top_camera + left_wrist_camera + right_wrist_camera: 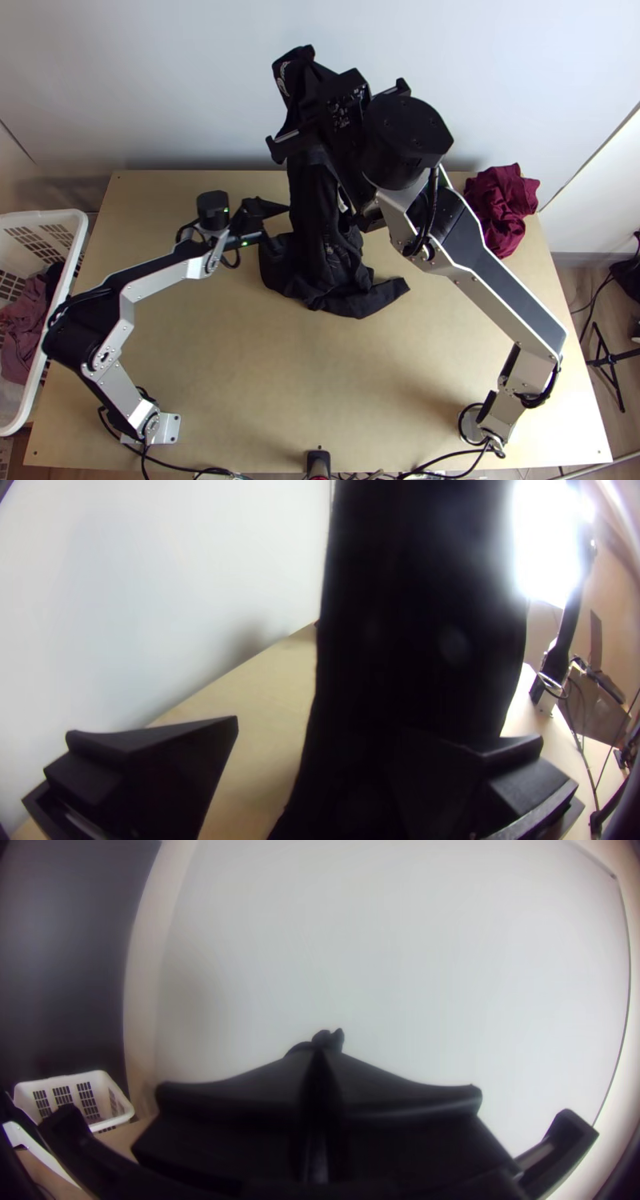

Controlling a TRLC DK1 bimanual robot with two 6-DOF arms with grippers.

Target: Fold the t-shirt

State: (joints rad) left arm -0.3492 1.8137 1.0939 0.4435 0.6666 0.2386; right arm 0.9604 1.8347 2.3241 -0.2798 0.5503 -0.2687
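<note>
T-shirt (324, 232) is held up bunched at 12 o'clock, top view, pinched by right end effector (319, 1055); left end effector (323, 737) is spread. Pre-fold untangling, probably; second grip needed next.

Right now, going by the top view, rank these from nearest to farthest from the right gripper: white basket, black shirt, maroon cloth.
From the right gripper:
1. Black shirt, nearest, hanging from it.
2. Maroon cloth, bunched toward the table's far right corner.
3. White basket, farthest, by the table's left edge.
</note>
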